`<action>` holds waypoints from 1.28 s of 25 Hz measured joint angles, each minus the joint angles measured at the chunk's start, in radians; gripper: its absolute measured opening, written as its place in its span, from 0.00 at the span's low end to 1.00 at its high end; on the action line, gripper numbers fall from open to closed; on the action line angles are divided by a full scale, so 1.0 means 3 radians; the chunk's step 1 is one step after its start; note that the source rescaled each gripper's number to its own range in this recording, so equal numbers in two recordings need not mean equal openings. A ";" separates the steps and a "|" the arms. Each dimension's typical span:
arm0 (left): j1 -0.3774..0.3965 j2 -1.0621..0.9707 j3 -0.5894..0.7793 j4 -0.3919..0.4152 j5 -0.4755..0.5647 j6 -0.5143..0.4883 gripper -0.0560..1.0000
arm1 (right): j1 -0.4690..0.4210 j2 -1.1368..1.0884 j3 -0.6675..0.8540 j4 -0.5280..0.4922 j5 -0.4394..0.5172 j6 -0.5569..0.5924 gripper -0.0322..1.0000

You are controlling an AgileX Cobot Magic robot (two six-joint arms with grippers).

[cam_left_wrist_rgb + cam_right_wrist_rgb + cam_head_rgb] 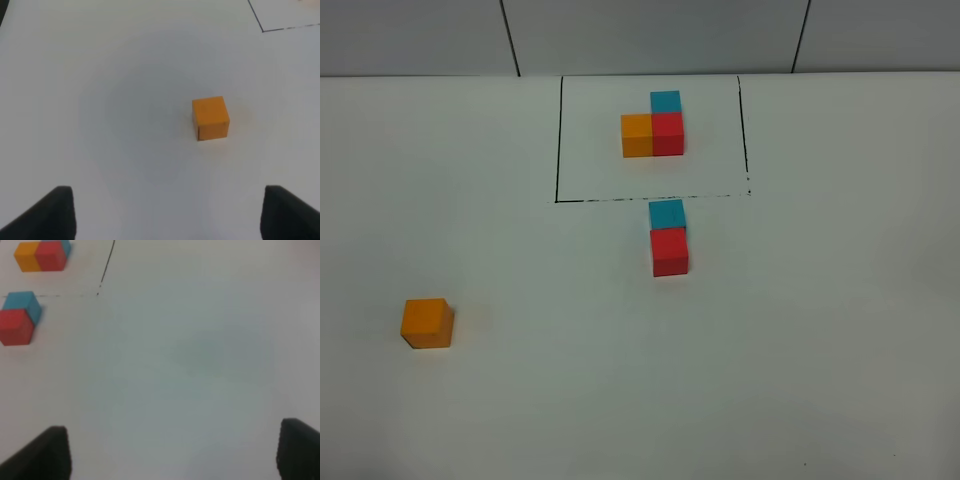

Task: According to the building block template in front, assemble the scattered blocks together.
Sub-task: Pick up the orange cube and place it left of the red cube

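White table [820, 350] w/ lone orange block [426, 323]

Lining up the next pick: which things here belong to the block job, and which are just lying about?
Job: framed template; loose orange cube; loose red cube; loose blue cube.
Lying about: none seen, just the table.

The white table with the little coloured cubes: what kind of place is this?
Probably a robotics test bench: a plain white table, a hand-drawn black rectangle framing a model cluster of three cubes, and an open left gripper facing a loose orange cube.
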State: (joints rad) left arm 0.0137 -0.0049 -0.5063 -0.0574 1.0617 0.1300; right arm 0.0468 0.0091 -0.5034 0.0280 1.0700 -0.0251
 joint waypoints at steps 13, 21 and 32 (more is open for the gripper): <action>0.0000 0.0683 0.0001 0.0079 -0.0001 0.0000 0.74 | 0.0000 0.0000 0.0000 0.0000 0.0000 0.0000 0.70; 0.0000 0.2486 -0.0195 -0.0017 -0.0263 -0.0058 0.79 | 0.0000 0.0000 0.0000 0.0000 0.0000 0.0000 0.70; 0.0000 0.4190 -0.0959 -0.0421 -0.0479 -0.0168 0.79 | 0.0000 0.0000 0.0000 0.0000 0.0000 0.0000 0.70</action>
State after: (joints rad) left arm 0.0137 1.2522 -0.7939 -0.1838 0.9181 0.0796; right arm 0.0468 0.0091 -0.5034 0.0280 1.0700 -0.0251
